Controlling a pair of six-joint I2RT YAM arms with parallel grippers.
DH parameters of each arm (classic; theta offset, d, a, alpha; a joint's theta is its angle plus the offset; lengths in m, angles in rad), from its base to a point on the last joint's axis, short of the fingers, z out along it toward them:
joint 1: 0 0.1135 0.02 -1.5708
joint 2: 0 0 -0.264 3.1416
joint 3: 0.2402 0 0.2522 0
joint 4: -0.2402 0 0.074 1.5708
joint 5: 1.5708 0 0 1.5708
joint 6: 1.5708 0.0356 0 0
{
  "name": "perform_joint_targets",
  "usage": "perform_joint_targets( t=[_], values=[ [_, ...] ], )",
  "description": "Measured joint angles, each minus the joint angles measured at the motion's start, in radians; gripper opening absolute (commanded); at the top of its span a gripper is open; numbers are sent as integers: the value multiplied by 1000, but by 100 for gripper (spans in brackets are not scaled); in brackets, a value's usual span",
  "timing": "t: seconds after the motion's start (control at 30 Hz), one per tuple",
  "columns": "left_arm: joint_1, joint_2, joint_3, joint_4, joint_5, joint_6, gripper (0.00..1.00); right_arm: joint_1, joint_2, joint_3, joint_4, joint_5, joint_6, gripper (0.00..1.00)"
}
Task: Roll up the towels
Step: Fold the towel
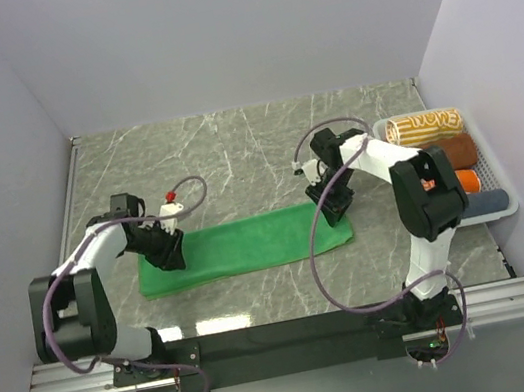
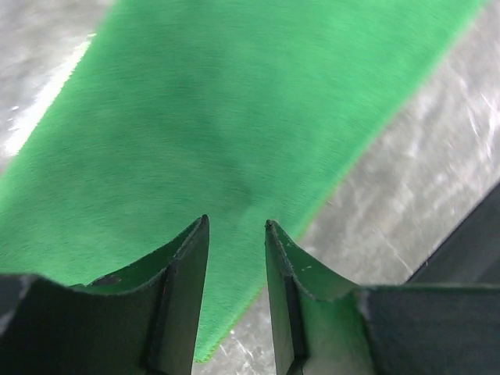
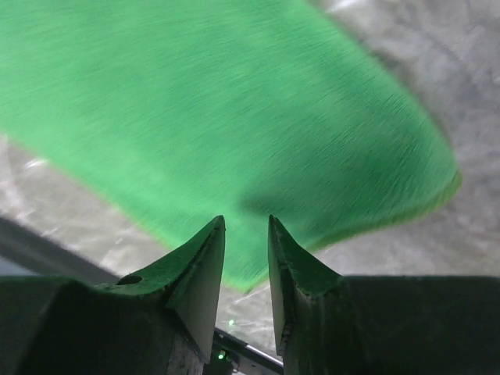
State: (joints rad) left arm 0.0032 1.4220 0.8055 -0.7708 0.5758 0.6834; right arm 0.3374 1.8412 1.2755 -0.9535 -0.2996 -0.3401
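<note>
A bright green towel point(image 1: 245, 245) lies flat as a long strip on the marble table. My left gripper point(image 1: 169, 253) hovers over its left end, jaws slightly apart and empty; the left wrist view shows the towel point(image 2: 195, 133) below the fingertips point(image 2: 197, 234). My right gripper point(image 1: 336, 211) hovers over the right end, jaws slightly apart and empty; the right wrist view shows the towel point(image 3: 219, 109) and its corner below the fingertips point(image 3: 212, 234). Rolled towels sit in the basket: a yellow-striped one point(image 1: 422, 126), a brown one point(image 1: 461, 152), an orange one point(image 1: 488, 178) and a blue-grey one point(image 1: 492, 203).
A white basket point(image 1: 503, 176) stands at the right table edge against the wall. Walls close in the table on left, back and right. Cables hang from both arms over the towel's ends. The black base rail point(image 1: 287, 336) runs along the near edge.
</note>
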Motion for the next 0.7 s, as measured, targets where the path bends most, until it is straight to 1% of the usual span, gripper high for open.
perform_joint_targets(
  t=[0.13,0.23,0.33,0.57,0.7],
  values=[
    [26,64,23,47,-26,-74,42,-7,78,0,31,64,33,37],
    [31,98,31,79,-43,-116,43,-18,90,19,30,97,56,37],
    [31,153,55,105,-50,-167,43,-41,133,84,22,147,81,38],
    [29,328,230,138,-24,-293,42,-85,260,304,34,236,122,40],
    [31,374,304,156,-19,-298,43,-93,272,346,52,267,128,46]
  ],
)
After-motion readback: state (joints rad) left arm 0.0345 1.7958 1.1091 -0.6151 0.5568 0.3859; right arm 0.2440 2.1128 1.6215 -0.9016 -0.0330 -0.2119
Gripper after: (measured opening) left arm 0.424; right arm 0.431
